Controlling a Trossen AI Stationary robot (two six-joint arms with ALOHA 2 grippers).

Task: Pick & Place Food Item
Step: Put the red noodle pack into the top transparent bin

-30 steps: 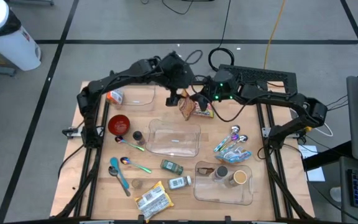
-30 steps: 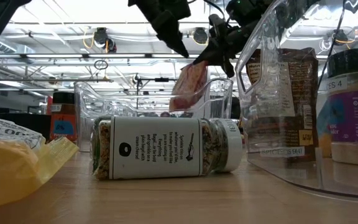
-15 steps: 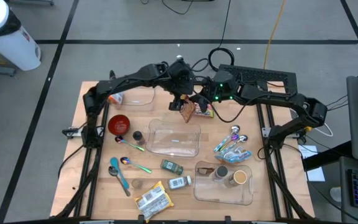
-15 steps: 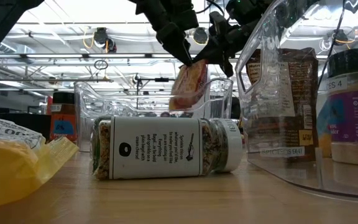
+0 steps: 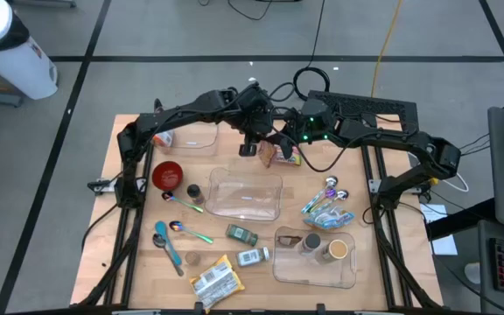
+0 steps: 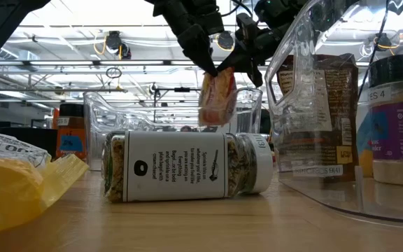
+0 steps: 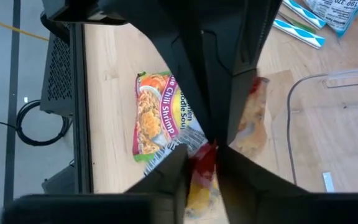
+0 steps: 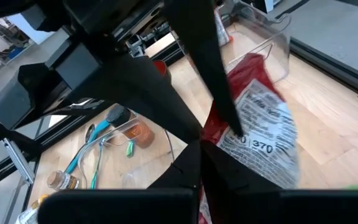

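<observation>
1. Nearest, the clear bin (image 5: 315, 256) at the table's front is holding jars and a brown packet.
2. Mid-table, the empty clear tray (image 5: 245, 194) is waiting.
3. Farther back, my right pincer (image 5: 278, 140) and left pincer (image 5: 250, 145) are both pinching the snack packet (image 6: 216, 96) aloft; I'm keeping one firm hold before releasing the other.

Three clear bins (image 5: 246, 194), several spoons (image 5: 166, 243), several spice jars (image 5: 241, 234)
</observation>
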